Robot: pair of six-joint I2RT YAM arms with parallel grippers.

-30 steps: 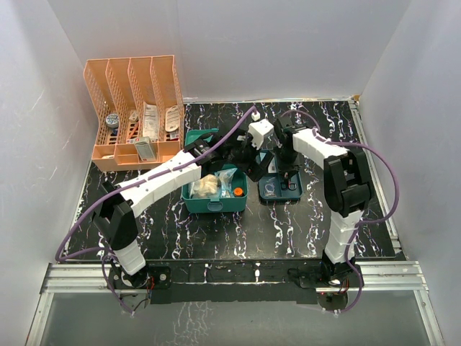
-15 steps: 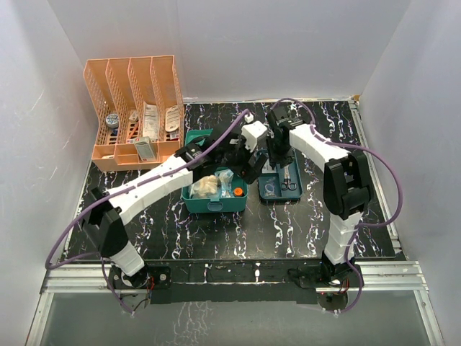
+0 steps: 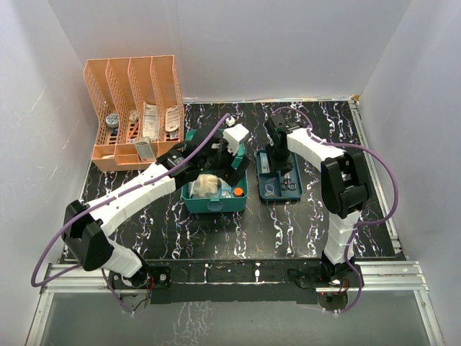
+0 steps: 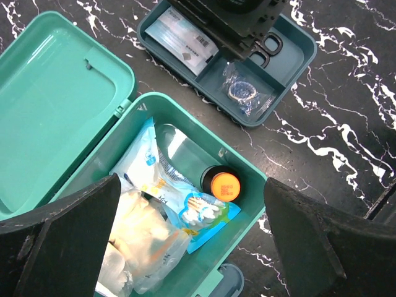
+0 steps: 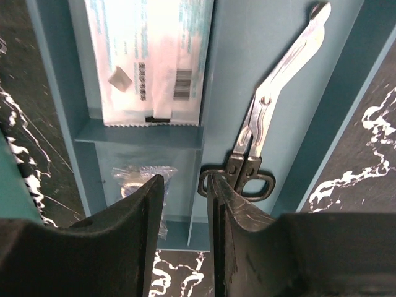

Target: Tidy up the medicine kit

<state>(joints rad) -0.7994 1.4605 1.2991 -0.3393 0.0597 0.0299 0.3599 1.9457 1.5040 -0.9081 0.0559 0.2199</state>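
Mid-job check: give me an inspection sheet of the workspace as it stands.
Surface: black marbled table.
Job's things: medicine kit open, lid laid back, packets and orange-capped bottle inside; insert tray beside it, holding scissors, flat packet, small bag.
Clutter: orange file rack, back left, holding supplies.
Grippers: left gripper above the kit, jaws wide open; right gripper over the tray, jaws slightly apart, empty.
Cables: purple cables looping off both arms.
Surroundings: white walls on three sides.

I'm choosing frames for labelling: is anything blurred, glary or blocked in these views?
Top external: even light, sharp, arms hiding part of the medicine kit. Left wrist: contents sharp, left fingers dark and soft. Right wrist: scissors glint, near right fingers blurred.
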